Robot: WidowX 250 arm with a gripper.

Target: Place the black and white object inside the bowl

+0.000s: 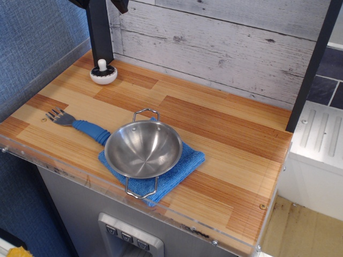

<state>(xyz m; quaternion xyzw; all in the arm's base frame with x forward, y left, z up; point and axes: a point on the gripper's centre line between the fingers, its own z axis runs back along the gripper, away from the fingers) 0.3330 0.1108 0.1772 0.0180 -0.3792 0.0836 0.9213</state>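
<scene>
The black and white object [103, 74], a small white dome with a black top face and a white knob, stands upright on the wooden counter at the back left. My gripper [101, 55] shows as two dark tips at the top edge. It is well above the knob, and does not touch it. Its fingers show apart, so it is open. The steel bowl [143, 148] with two wire loop handles sits empty at the front centre, well away from the object.
The bowl rests on a blue cloth [188, 162]. A blue-handled fork [86, 127] lies left of the bowl. A white plank wall [214, 43] backs the counter. A black post [313, 64] stands at the right. The counter's front edge [161, 211] is close in front of the bowl.
</scene>
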